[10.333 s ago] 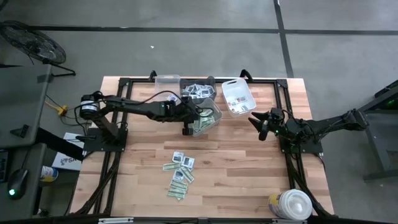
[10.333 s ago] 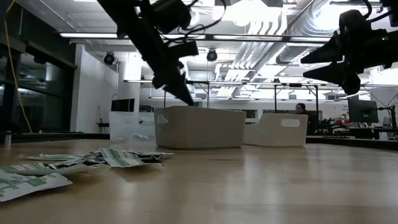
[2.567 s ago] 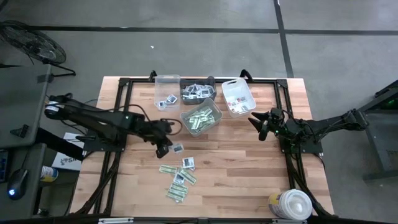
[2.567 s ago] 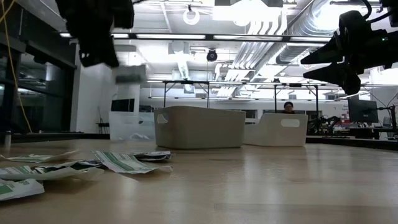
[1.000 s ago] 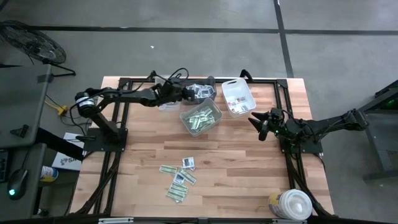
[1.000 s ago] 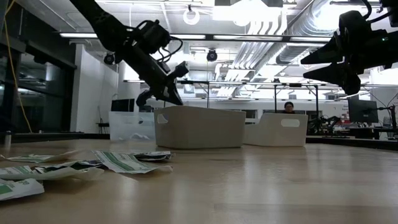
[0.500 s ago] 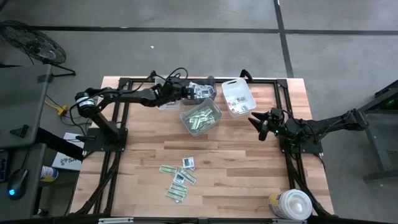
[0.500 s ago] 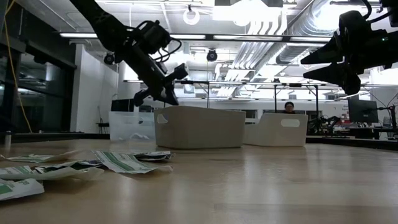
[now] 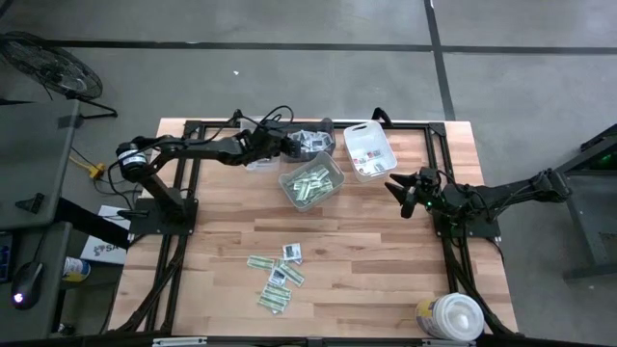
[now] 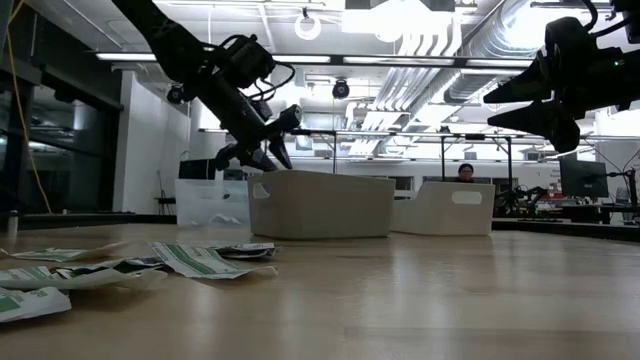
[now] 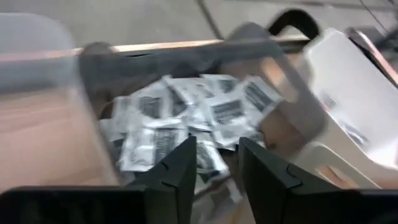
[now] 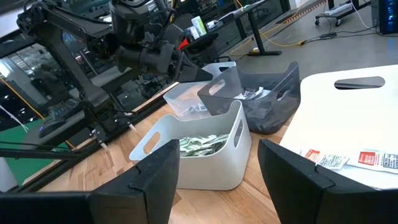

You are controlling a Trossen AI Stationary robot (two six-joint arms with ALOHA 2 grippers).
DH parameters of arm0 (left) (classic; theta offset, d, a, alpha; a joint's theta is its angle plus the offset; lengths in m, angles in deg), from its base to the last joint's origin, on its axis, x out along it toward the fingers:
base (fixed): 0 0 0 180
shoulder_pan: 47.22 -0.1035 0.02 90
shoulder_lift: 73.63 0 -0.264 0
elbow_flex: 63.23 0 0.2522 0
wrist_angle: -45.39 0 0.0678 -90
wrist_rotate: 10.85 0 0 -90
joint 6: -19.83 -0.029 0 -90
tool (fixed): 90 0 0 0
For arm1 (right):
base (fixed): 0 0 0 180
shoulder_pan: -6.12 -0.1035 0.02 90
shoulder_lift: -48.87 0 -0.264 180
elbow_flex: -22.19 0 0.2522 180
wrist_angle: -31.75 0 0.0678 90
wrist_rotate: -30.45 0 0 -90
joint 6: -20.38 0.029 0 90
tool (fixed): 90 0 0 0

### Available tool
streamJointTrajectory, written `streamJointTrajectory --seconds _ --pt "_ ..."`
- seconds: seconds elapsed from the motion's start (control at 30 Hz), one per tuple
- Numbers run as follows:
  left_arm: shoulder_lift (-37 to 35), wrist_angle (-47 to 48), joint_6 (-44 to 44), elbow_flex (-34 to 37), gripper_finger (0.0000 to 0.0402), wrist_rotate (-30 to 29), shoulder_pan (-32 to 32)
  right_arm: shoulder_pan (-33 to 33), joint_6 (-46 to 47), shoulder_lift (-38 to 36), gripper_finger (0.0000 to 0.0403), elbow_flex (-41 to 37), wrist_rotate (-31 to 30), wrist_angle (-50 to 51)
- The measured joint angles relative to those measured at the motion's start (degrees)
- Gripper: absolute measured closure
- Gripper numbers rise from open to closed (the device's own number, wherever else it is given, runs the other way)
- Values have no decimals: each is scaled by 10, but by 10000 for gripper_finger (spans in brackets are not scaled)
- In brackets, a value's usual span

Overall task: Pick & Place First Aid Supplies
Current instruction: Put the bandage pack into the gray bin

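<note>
Above the dark translucent plastic bin [image 9: 307,142], my left pincer [image 9: 289,146] has just parted, empty: squarish white packet apparently delivered.

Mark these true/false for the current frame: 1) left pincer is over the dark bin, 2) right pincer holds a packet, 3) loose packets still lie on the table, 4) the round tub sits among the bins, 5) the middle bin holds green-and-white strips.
1) True: the left pincer hangs over the dark bin of white packets.
2) False: the right pincer is open and empty, parked beside the white bin.
3) True: loose packets lie on the table.
4) False: the tub stands at the table's near right corner.
5) True: strips fill the middle bin.
</note>
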Motion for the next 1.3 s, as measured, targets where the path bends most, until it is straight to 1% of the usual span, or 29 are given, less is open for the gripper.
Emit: streamJointTrajectory --seconds 0.13,0.23,0.33,0.5,0.57,0.63,0.73,0.93,1.07,1.13,1.3 --pt "-18 -13 -80 0 272 38 0 0 0 0 192 0 0 0" --pt "-42 8 -149 0 271 85 0 0 0 0 192 0 0 0" --pt "-74 55 -213 0 271 129 2 0 0 0 192 0 0 0" --pt "-123 162 -336 0 270 201 26 0 0 0 192 0 0 0" --pt "-139 198 -383 0 270 220 46 0 0 0 192 0 0 0" --pt "-151 243 -414 -1 270 227 70 0 0 0 192 0 0 0" --pt "-160 294 -425 0 270 214 116 0 0 0 192 0 0 0" --pt "-160 360 -422 0 270 155 231 0 0 0 192 0 0 0" --pt "-161 414 -405 0 270 111 303 0 0 0 192 0 0 0" --pt "-163 446 -401 0 270 98 338 0 0 0 192 0 0 0" --pt "-164 460 -396 0 270 70 424 0 0 0 192 0 0 0"
